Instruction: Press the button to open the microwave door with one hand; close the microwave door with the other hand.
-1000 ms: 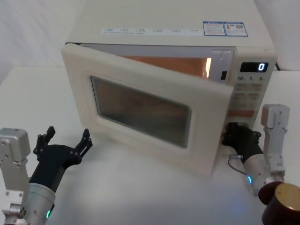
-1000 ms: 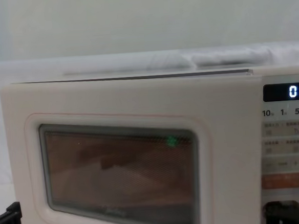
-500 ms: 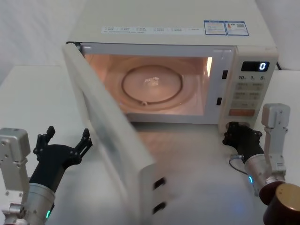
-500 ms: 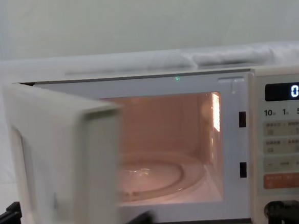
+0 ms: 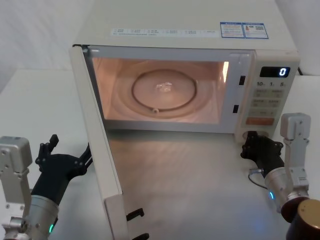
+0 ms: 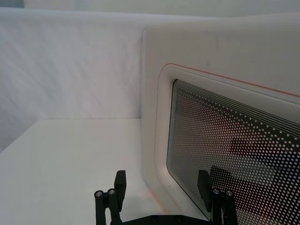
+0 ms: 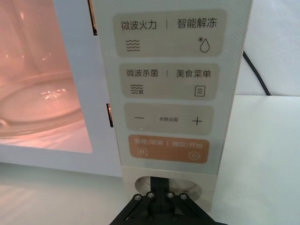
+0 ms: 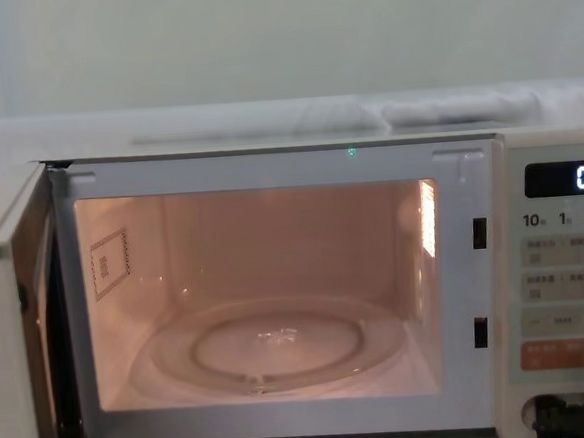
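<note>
The microwave door [image 5: 96, 131] stands swung fully open on its left hinge, its edge toward me, and the lit cavity [image 5: 160, 90] with a glass turntable is exposed. My left gripper [image 5: 65, 161] is open, low beside the door's outer face. In the left wrist view its fingers [image 6: 108, 202] sit just before the door [image 6: 154, 93] and its dotted window. My right gripper [image 5: 257, 146] is shut, its tip right at the button [image 5: 246, 135] under the orange key. In the right wrist view the gripper [image 7: 159, 197] covers the middle of the button [image 7: 140, 183]; contact is unclear.
The microwave [image 5: 185, 20] fills the back of the white table [image 5: 35, 100]. Its control panel [image 5: 267, 100] shows "0" on the display. A black cable [image 7: 255, 75] runs behind the right side. Bare tabletop [image 5: 190, 180] lies in front of the cavity.
The door swung from slightly ajar out to the left until fully open. The right gripper drew back slightly from the button. The left gripper stayed put.
</note>
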